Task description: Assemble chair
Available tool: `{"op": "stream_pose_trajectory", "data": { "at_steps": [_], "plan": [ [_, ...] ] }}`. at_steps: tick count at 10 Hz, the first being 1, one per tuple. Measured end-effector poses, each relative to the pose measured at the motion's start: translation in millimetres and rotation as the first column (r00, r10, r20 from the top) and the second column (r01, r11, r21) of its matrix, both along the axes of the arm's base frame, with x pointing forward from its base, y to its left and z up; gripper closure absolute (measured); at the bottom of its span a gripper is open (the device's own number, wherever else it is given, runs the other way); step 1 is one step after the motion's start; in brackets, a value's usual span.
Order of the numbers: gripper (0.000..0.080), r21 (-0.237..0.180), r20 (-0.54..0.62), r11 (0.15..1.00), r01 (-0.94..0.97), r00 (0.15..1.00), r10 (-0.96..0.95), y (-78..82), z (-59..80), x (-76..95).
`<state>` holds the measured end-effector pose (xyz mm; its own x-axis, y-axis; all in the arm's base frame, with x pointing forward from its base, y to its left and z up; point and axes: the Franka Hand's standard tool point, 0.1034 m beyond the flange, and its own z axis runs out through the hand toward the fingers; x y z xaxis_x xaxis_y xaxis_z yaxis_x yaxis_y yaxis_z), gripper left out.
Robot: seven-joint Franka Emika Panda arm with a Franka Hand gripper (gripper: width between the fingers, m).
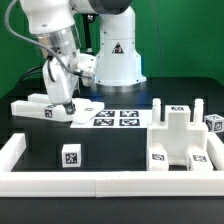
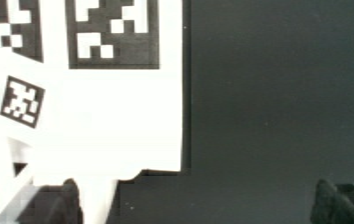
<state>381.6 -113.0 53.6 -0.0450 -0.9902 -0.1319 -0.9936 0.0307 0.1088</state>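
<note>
The chair lies in loose white tagged parts. A long flat part (image 1: 33, 105) rests at the exterior view's left, beside the marker board (image 1: 106, 117). My gripper (image 1: 66, 107) hangs open just above that part's end, holding nothing. In the wrist view the two dark fingertips (image 2: 49, 204) stand wide apart, and my gripper (image 2: 195, 206) is over the dark table. One fingertip overlaps a white surface with a small tag (image 2: 23, 100). A small tagged block (image 1: 70, 156) lies near the front. A bigger piece with upright posts (image 1: 180, 140) stands at the right.
A white border rail (image 1: 100, 186) runs along the front and up the left side. A small tagged cube (image 1: 213, 122) sits at the far right. The arm's white base (image 1: 115, 55) stands behind the marker board, whose large tags (image 2: 112, 30) show in the wrist view.
</note>
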Motion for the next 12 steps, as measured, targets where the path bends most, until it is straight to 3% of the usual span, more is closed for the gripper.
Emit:
{"op": "stream_pose_trajectory", "data": {
  "at_steps": [3,4,5,7,12],
  "plan": [
    [0.0151,0.004,-0.002,1.000,-0.024,1.000,0.024,1.7,-4.1,-2.1],
    [0.0151,-0.023,-0.001,1.000,0.018,1.000,-0.018,-5.2,-16.5,-18.1],
    [0.0151,-0.027,-0.025,0.999,0.024,0.999,-0.025,-8.7,-22.8,-29.6],
    [0.0151,-0.072,-0.038,0.995,0.070,0.997,-0.073,-27.1,-34.5,-52.3],
    [0.0151,-0.072,-0.041,0.996,0.048,0.998,-0.051,-22.8,-36.2,-51.2]
  ]
}}
